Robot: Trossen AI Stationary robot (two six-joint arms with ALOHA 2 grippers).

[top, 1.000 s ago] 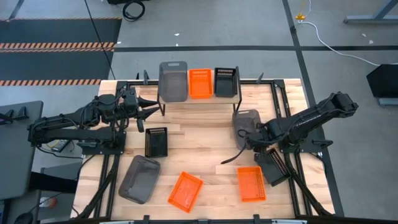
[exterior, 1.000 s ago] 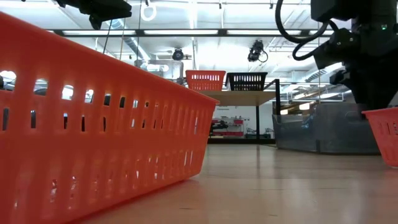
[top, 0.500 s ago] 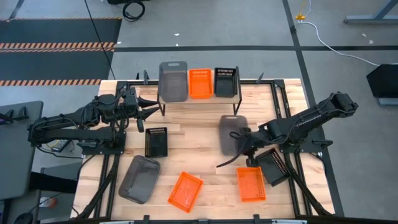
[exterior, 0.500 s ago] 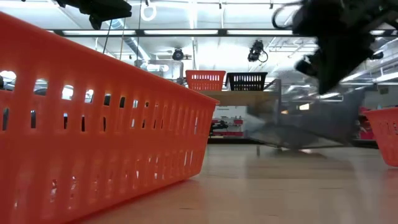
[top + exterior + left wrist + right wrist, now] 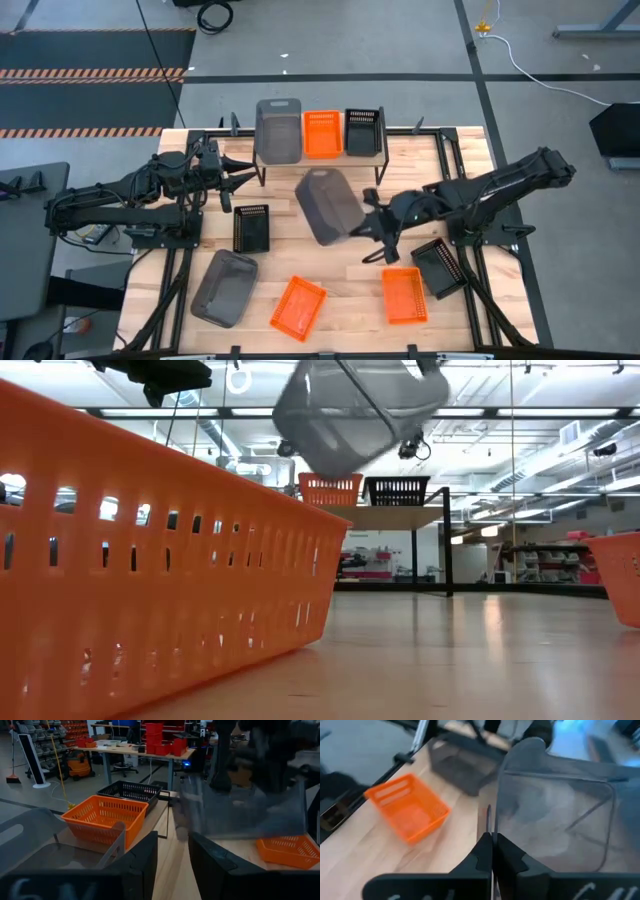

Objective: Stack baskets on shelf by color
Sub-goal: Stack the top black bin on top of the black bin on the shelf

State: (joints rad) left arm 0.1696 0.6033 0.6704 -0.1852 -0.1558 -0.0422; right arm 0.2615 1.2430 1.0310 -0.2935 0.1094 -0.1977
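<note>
1. Your right gripper (image 5: 372,226) is clamped on one wall of a grey basket (image 5: 328,205); in the right wrist view its fingers (image 5: 485,851) pinch the thin rim between them, closed tight.
2. That single-edge grip is your main risk, as I judge it: the basket hangs tilted and airborne over the middle of the table, and a fast swing could twist it in the pinch or pull it free.
3. The carried grey basket is translucent, rectangular with rounded corners, with a handle tab at one end. The low view shows it high up, well clear of the tabletop.
4. The shelf (image 5: 262,165) stands at the far edge and already holds a grey basket on shelf (image 5: 278,130) at its left, an orange one (image 5: 321,133) in the middle and a black one (image 5: 362,131) at the right.
5. Approach at a slant and the carried basket may catch the rim of the grey one, or knock the orange neighbour beside it.
6. Your left gripper (image 5: 240,171) waits near the shelf's left end with its fingers parted and empty; it sits close to the drop spot, so watch for a clash.
</note>
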